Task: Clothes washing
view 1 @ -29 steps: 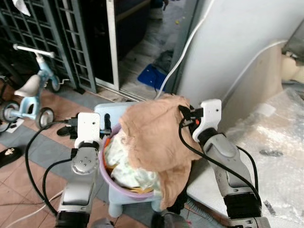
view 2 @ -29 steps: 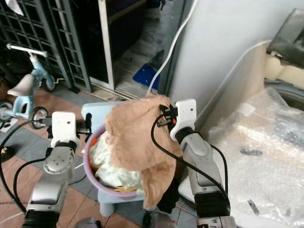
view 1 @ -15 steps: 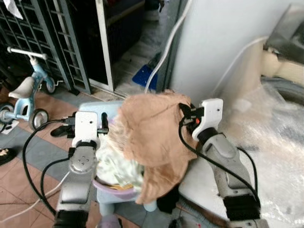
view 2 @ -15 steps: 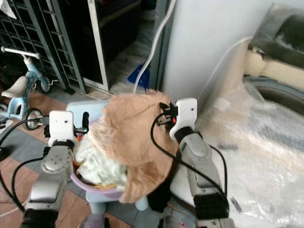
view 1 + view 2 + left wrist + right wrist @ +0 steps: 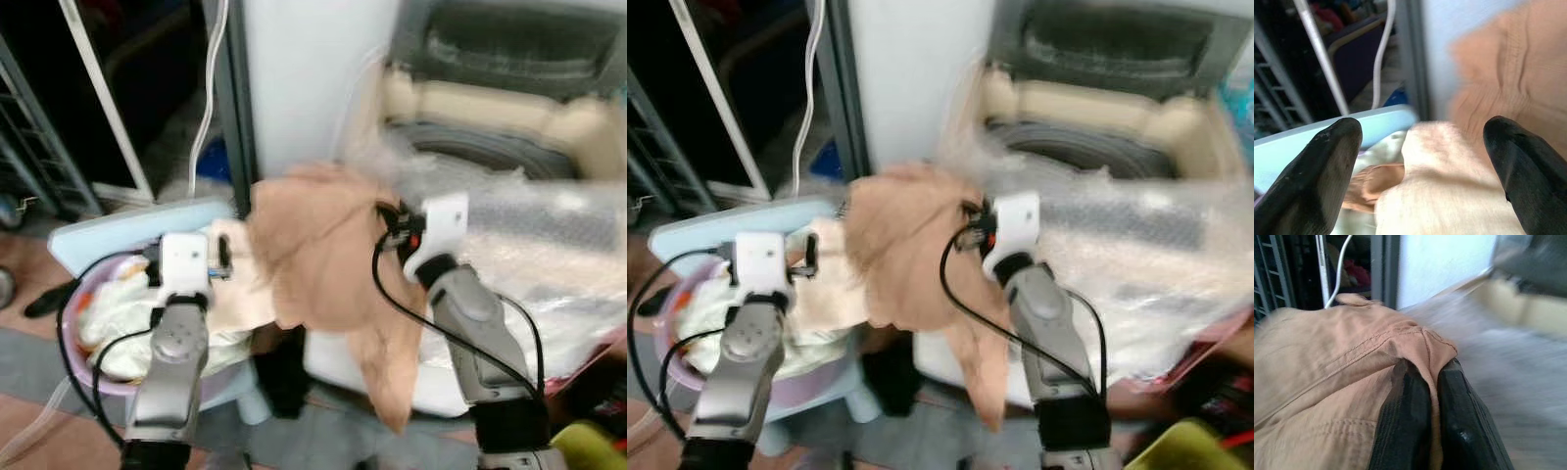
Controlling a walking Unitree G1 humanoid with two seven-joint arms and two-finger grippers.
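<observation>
Step in hand: carrying a tan garment (image 5: 313, 250) from the laundry basin (image 5: 73, 357) toward the washing machine (image 5: 490, 127), as I judge it from the task.
Right gripper (image 5: 1431, 382): its fingers (image 5: 1405, 421) are pressed together on a seam fold of the tan garment; the cloth hangs from that pinch, raised in front of the machine's near left corner.
Left gripper (image 5: 1422, 161): its fingers (image 5: 1312, 171) are spread wide with nothing between them, beside a cream cloth (image 5: 1449, 186) hanging over the basin's edge.
Where the garment is: in the air between basin and machine, its long tail (image 5: 392, 382) drooping below the machine's front edge.
Washing machine: a top-loader at the robot's right, lid up, dark drum opening (image 5: 1087, 157) visible, its top draped in clear plastic wrap (image 5: 529, 215).
Doing it well: lift the pinch high enough that the drooping tail clears the rim and the plastic wrap, bring it over the drum opening, and only then let go.
Risk: the tail may snag on the wrap or trail outside the drum.
Basin: purple, on a pale blue stool (image 5: 127, 230), with more clothes left in it.
Writing or brands: none can be read; the head views are blurred.
</observation>
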